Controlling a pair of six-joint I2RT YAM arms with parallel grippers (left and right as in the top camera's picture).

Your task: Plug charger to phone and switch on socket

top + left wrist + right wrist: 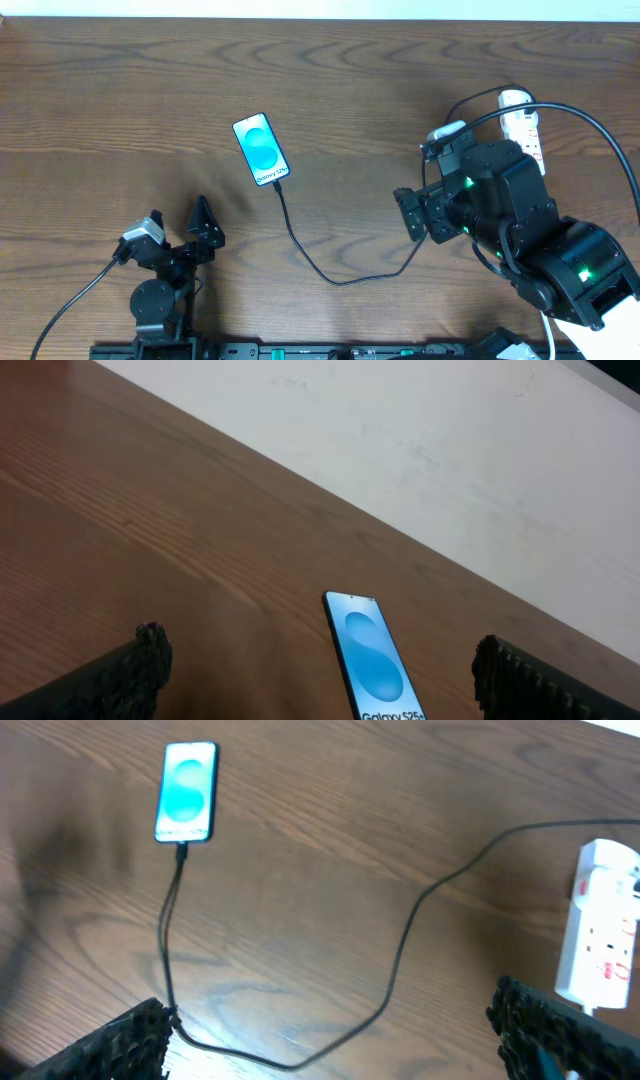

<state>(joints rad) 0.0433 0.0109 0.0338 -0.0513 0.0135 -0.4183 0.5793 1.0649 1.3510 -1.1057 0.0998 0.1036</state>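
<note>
While the left end effector (178, 228) and right end effector (409, 213) gape wide, the thin charger (166, 950) meets the slim phone (187, 792).

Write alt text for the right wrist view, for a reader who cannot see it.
A lit phone lies on a wooden table, with the black charger cable running from its lower edge in a wide loop toward a white socket strip at the right edge. The right gripper shows open black fingers at the bottom corners, holding nothing.
</note>
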